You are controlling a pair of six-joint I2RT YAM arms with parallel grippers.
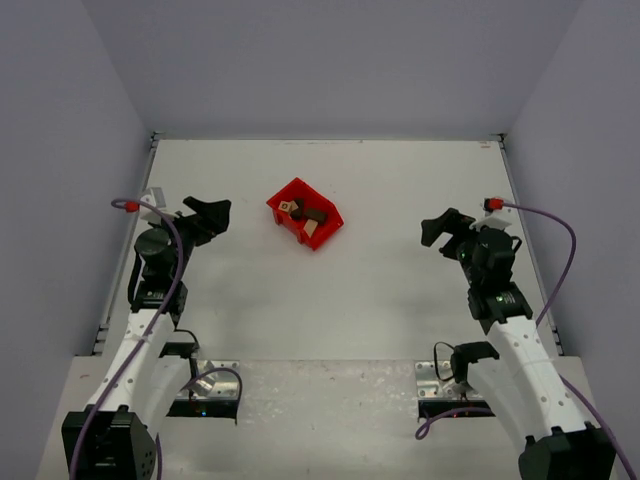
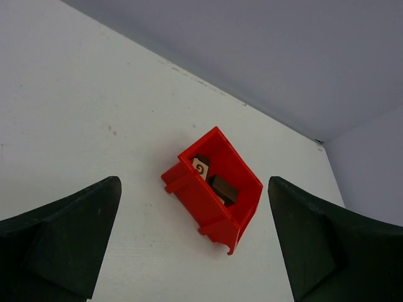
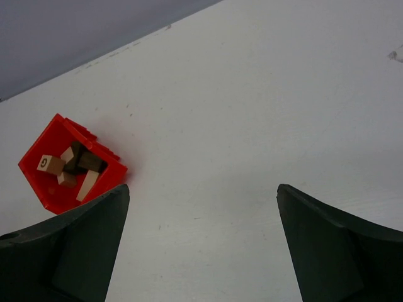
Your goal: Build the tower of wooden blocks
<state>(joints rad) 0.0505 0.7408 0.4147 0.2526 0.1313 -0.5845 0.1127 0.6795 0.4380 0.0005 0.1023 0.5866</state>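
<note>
No stacked tower is in view. Several small wooden blocks (image 1: 304, 214), pale tan and dark brown, lie loose inside a red plastic bin (image 1: 328, 229) at the table's middle back. The bin also shows in the left wrist view (image 2: 211, 204) and in the right wrist view (image 3: 41, 189), with blocks (image 3: 74, 167) visible inside. One tan block (image 2: 201, 168) bears a letter G. My left gripper (image 1: 214, 215) is open and empty, left of the bin. My right gripper (image 1: 440, 229) is open and empty, well to the right of the bin.
The white table (image 1: 370, 280) is walled in by grey panels at the back and sides. Purple cables (image 1: 560, 250) loop off both arms. The arm bases and mounting plates (image 1: 215, 385) sit at the near edge.
</note>
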